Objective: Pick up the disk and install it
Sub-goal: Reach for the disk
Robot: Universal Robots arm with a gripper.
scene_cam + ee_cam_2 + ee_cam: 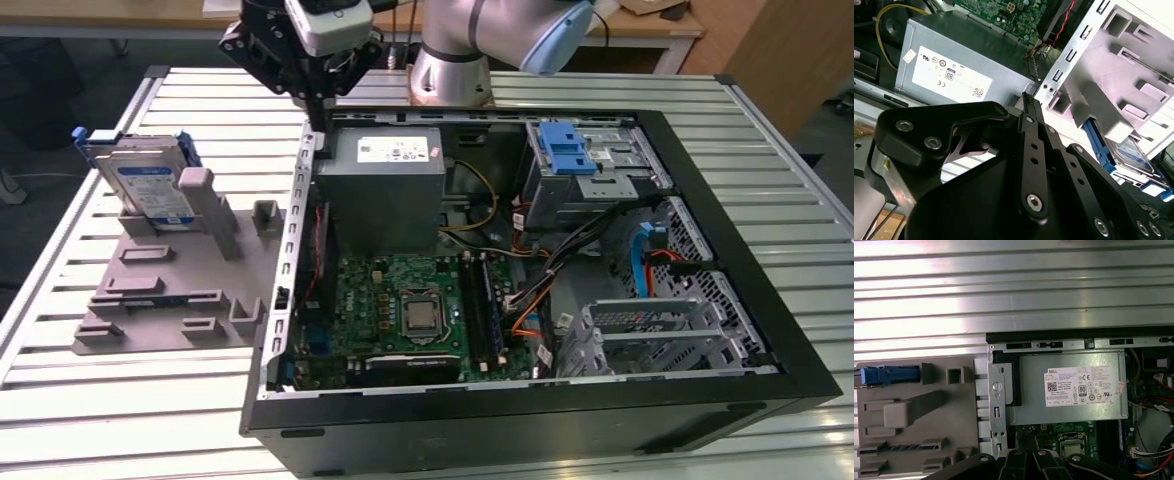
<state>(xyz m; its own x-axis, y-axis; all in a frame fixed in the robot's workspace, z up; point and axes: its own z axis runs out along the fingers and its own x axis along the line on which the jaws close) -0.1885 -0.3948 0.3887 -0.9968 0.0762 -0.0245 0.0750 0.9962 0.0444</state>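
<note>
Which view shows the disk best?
The exterior view: the disk stands upright in the grey holder, label visible. The second wrist view shows part behind the holder; the first wrist view, its blue bracket edge-on.

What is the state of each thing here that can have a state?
disk: standing upright in the grey holder, not gripped.
computer case: lying on its side, open, side cover off.
power supply: mounted inside the case.
processor: bare, no cooler on it.
gripper: above the case's edge, apart from the disk.
</note>
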